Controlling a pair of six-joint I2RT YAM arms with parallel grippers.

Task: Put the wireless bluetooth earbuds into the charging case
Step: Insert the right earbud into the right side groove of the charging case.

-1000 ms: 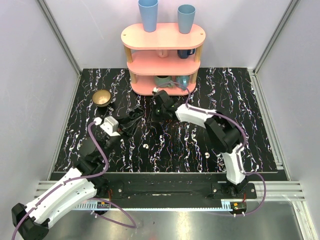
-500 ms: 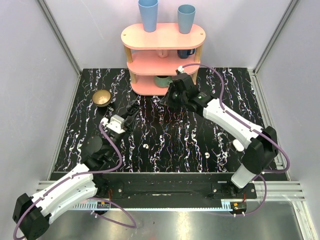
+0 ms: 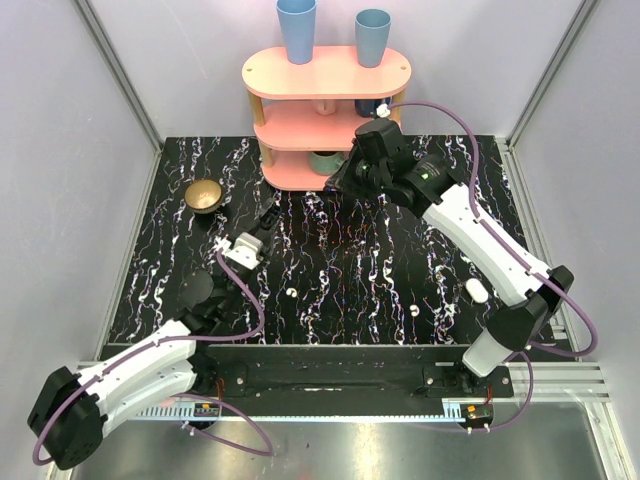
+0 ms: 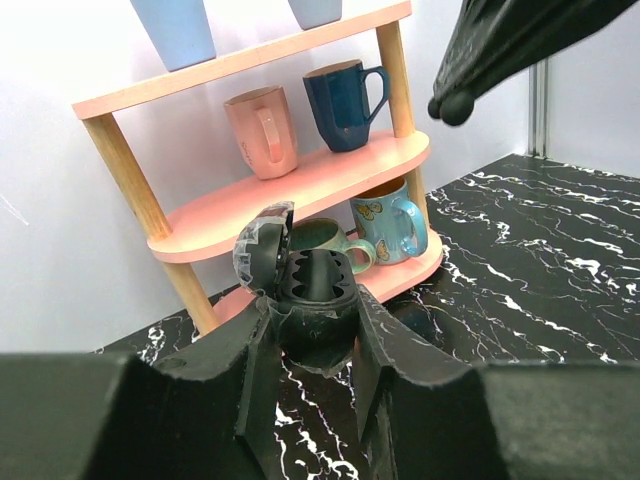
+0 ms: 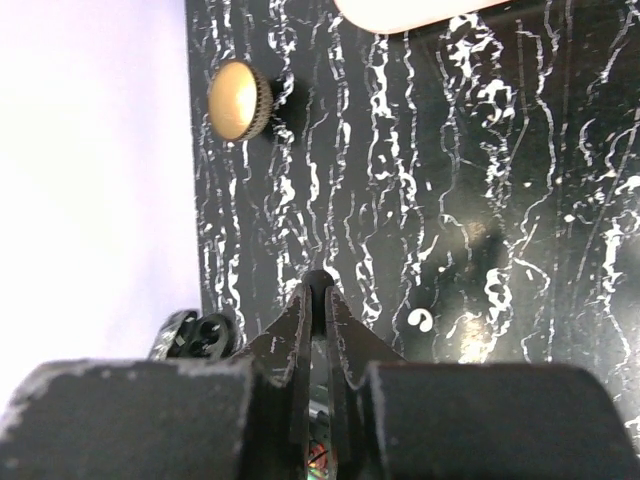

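Note:
The charging case (image 4: 305, 275) in these frames is black and round, its lid tipped open to the left and its moulded sockets showing. My left gripper (image 4: 312, 300) is shut on its lower half and holds it upright above the table, left of centre (image 3: 270, 214). My right gripper (image 3: 340, 184) hangs higher, in front of the shelf, with its jaws nearly together on a tiny black round earbud (image 5: 318, 282). The same earbud shows at the fingertips (image 4: 458, 106) up and to the right of the case, well apart from it. I cannot tell what the sockets hold.
A pink three-tier shelf (image 3: 325, 75) with mugs and blue cups stands at the back. A gold bowl (image 3: 204, 194) sits far left. Two tiny white bits (image 3: 290, 293) (image 3: 412, 311) and a white oval pebble-like thing (image 3: 476, 290) lie on the marble-patterned tabletop near the front.
My right gripper has pulled away from beside the left gripper, rising and swinging back right toward the shelf. The left gripper has shifted slightly right and back, still holding the case.

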